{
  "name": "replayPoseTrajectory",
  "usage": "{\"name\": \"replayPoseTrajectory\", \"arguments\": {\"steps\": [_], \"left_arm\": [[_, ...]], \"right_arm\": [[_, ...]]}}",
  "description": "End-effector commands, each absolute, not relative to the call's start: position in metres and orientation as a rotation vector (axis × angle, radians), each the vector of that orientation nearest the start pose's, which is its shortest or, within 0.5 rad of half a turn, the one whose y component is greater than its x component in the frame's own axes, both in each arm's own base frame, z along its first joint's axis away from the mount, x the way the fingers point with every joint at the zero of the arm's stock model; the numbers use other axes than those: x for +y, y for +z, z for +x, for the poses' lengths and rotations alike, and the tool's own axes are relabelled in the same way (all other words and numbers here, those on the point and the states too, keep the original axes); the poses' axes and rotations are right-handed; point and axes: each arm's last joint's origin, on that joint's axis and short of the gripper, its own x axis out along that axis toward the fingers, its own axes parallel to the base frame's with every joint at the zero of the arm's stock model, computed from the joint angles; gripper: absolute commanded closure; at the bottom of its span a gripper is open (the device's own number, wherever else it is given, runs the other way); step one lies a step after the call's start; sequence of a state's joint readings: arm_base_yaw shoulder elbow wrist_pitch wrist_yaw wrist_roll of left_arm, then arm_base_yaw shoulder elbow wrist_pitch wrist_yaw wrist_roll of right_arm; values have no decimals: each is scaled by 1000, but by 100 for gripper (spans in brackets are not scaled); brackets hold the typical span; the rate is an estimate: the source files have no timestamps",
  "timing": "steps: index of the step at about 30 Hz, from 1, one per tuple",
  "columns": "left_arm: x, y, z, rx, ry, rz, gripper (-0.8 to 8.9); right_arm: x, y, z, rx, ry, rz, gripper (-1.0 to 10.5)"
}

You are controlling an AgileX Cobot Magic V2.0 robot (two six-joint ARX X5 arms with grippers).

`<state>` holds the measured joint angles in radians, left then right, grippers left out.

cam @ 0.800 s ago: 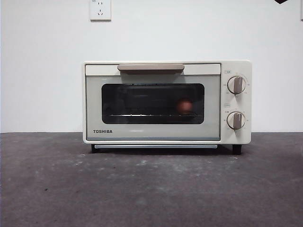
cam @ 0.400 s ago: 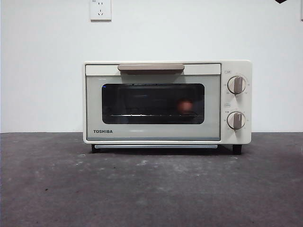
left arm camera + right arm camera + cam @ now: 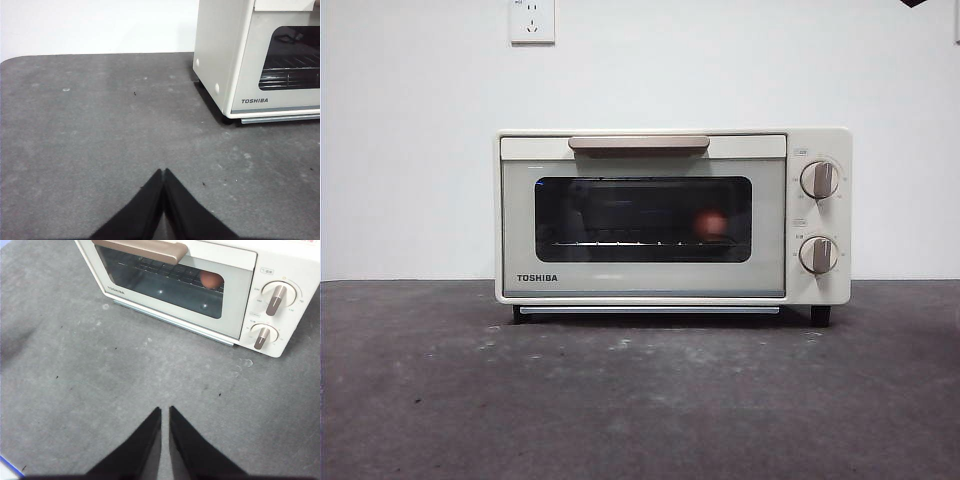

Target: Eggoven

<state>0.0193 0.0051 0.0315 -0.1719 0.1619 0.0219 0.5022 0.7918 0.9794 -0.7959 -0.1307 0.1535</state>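
The cream TOSHIBA oven [image 3: 672, 215] stands at the back of the dark table with its glass door closed. Behind the glass, on the rack at the right, lies the reddish-brown egg [image 3: 711, 224]; the right wrist view shows the egg [image 3: 212, 279] too. Both arms are pulled back from the oven. My left gripper [image 3: 163, 172] hangs shut over bare table, off the oven's [image 3: 257, 55] left front corner. Over the table in front of the oven [image 3: 200, 287] hovers my right gripper [image 3: 165, 410], jaws almost together, holding nothing.
The oven's tan handle [image 3: 638, 144] runs along the door's top and two knobs [image 3: 819, 180] sit on its right panel. A wall socket [image 3: 532, 20] is high on the white wall. The grey table [image 3: 640, 400] stretches in front of the oven.
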Motion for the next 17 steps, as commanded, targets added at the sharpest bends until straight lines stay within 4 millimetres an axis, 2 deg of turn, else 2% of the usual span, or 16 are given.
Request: {"name": "replayPoseTrajectory", "arguments": {"steps": [1, 10, 13, 17], "left_arm": [[-3, 149, 95, 179, -144, -3, 806], [-3, 149, 95, 179, -144, -3, 806], [-3, 149, 95, 179, -144, -3, 806], [-3, 149, 95, 179, -144, -3, 806]], "right_arm": [[73, 346, 124, 631, 572, 31, 941], [73, 346, 123, 628, 576, 28, 941], [63, 353, 119, 540, 516, -15, 941], [38, 358, 116, 332, 325, 0, 941]]}}
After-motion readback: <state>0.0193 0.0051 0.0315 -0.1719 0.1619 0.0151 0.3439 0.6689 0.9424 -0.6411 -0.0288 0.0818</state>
